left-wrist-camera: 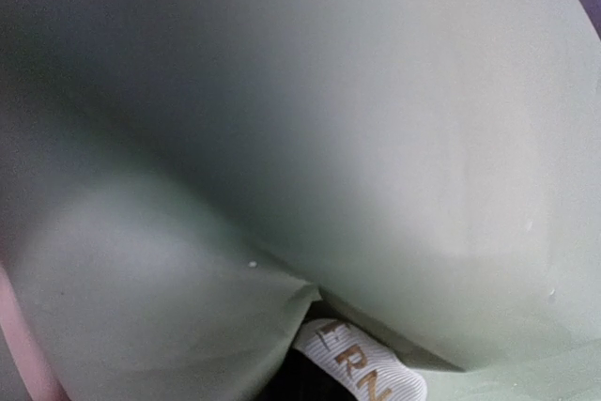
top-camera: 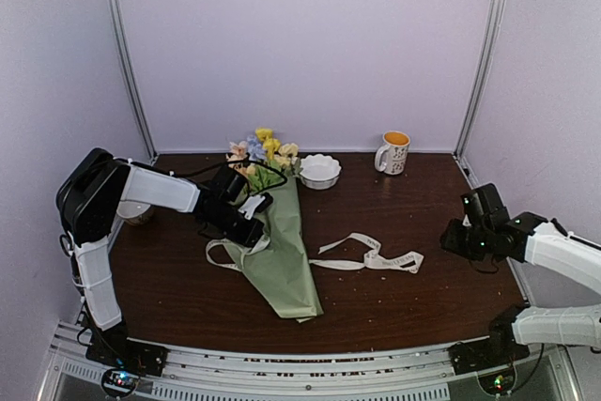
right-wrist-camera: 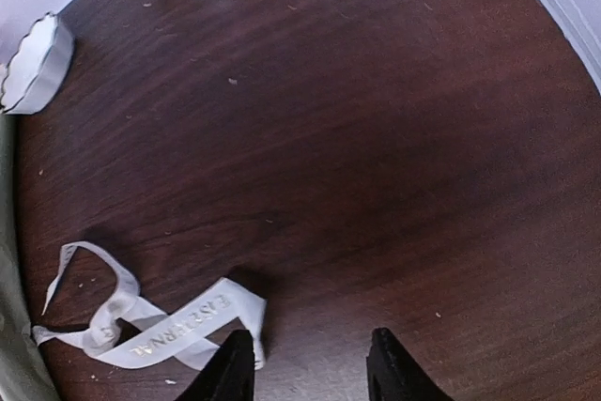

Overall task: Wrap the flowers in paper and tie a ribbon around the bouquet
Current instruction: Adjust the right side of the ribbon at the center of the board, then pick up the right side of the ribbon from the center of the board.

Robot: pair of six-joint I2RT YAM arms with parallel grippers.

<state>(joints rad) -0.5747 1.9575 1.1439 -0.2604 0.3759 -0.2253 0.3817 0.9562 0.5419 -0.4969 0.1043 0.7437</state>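
1. Tabletop of dark brown wood [top-camera: 404, 312], pale walls around it.
2. Long sage-green cone, the bouquet [top-camera: 282, 255], lies flat left of centre. Narrow end points to the near edge, wide end to the back wall. Its paper [left-wrist-camera: 329, 138] fills the left wrist view.
3. Left gripper [top-camera: 246, 220] is down on the cone's left side about mid-length, claw pressed together. Fingers are hidden, so I cannot tell whether it nips anything.
4. Right gripper [right-wrist-camera: 310, 368] is low over the table's right side, claw spread, nothing between the fingers, well apart from the cone.
5. Narrow cream-white ribbon [top-camera: 371, 256] with printed letters lies loose on the wood right of the cone, its end near the right gripper. Another loop shows left of the cone.
6. White scalloped bowl [top-camera: 319, 171] sits just beside the cone's wide end.
7. White mug [top-camera: 394, 152] with an orange inside stands at the back, right of the bowl.
8. Small pastel flowers [top-camera: 261, 149], yellow, peach and pale blue, poke out of the wide end.
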